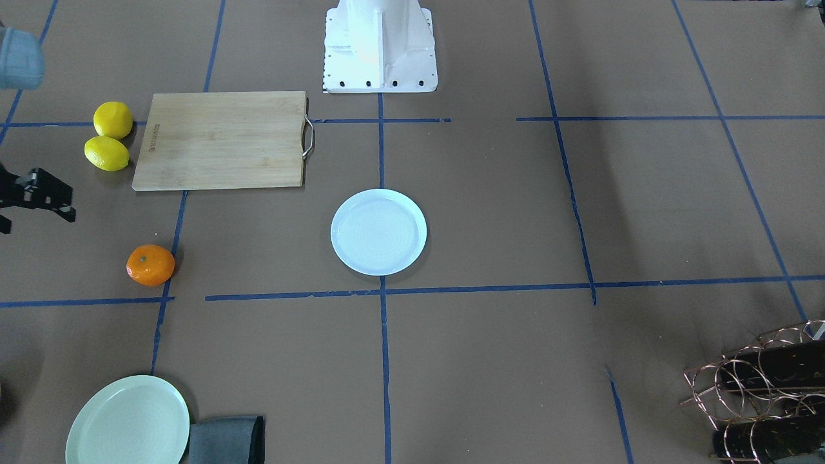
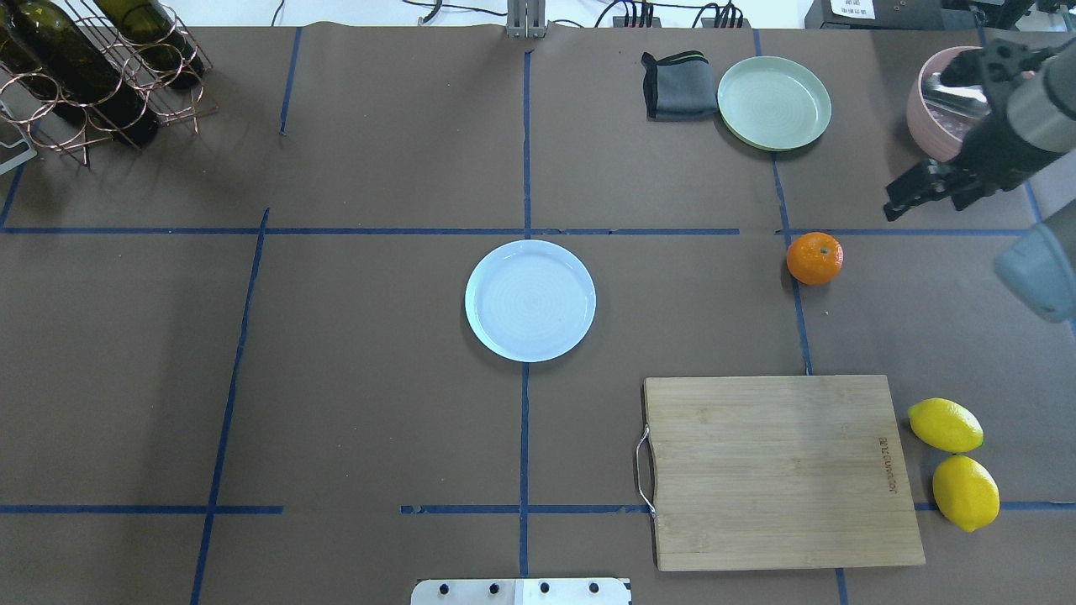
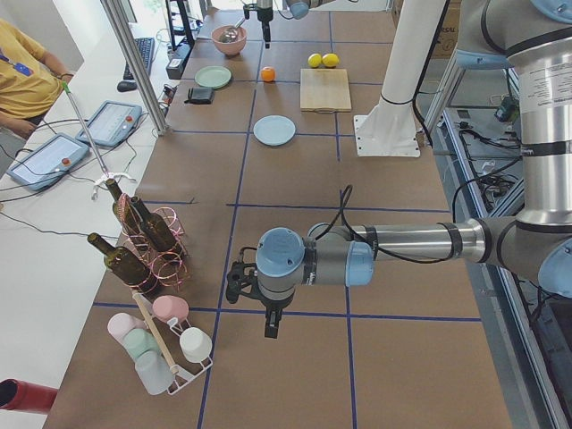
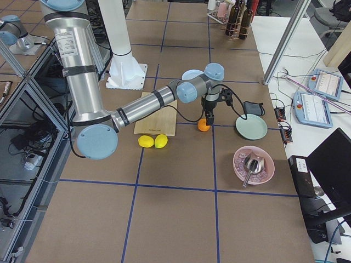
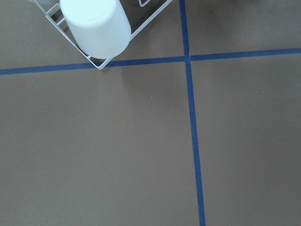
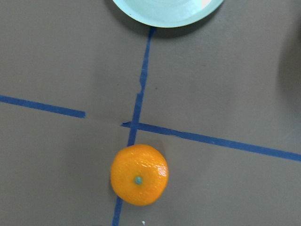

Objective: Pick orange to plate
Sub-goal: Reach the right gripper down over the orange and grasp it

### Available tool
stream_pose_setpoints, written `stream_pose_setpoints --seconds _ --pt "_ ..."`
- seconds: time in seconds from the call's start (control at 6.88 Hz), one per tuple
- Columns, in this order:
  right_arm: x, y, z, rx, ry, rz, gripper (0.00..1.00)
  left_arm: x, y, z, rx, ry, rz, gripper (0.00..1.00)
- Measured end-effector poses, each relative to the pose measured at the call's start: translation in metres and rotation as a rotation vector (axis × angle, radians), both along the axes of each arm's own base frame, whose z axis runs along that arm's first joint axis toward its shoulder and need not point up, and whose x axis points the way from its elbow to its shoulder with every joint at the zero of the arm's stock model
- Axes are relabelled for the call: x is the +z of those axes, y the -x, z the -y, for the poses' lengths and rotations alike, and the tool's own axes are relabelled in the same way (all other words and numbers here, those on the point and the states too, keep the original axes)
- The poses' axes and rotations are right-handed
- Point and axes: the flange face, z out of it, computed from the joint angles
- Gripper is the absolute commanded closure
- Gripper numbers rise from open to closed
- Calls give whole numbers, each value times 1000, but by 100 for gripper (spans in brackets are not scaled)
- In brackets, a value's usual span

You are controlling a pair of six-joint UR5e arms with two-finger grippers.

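- The orange (image 2: pixel 814 258) sits free on the table, on a blue tape line just past a crossing, at 3 o'clock from the plate (image 2: pixel 530 300) in the overhead view. The two are well apart, and the plate holds nothing.
- Step in hand, as judged: approach. The fruit is not yet gripped.
- The right gripper (image 2: pixel 925 195) hangs above the table at 2 o'clock from the orange. Its fingers look spread, with nothing between them. The right wrist view has the fruit low of centre.
- Next move, as judged: bring the fingers over the orange, descend to straddle it, close, lift, and carry toward 9 o'clock to the plate.
- Round fruit: an off-centre squeeze may roll it away.
- Left gripper (image 3: pixel 271 329): parked far off near the cup rack. I cannot tell whether it is wide or narrow.
- Surroundings of the orange: mint-green plate (image 2: pixel 773 102) at 12 o'clock, pink bowl (image 2: pixel 920 126) at 1, cutting board (image 2: pixel 782 470) at 6, two lemons (image 2: pixel 954 458) at 5. None touches it.
- The carry path to the plate shows only brown paper and tape.
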Motion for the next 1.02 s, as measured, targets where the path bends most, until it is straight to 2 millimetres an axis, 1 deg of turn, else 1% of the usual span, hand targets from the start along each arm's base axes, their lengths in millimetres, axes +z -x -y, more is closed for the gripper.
stream_pose_setpoints --seconds 0.15,0.29,0.44,0.58,1.02 --pt "6 31 7 15 -25 -7 0 0 1 0 -1 -1 18 0" --pt "20 53 10 30 -35 -2 0 -1 2 0 -1 -3 26 0" --pt "34 69 8 33 -26 -6 0 -2 2 1 -1 -4 29 0" --pt "44 79 3 29 -18 -14 0 -2 2 1 -1 -5 30 0" --pt "64 93 -7 15 -7 -49 0 -3 2 1 -2 -6 29 0"
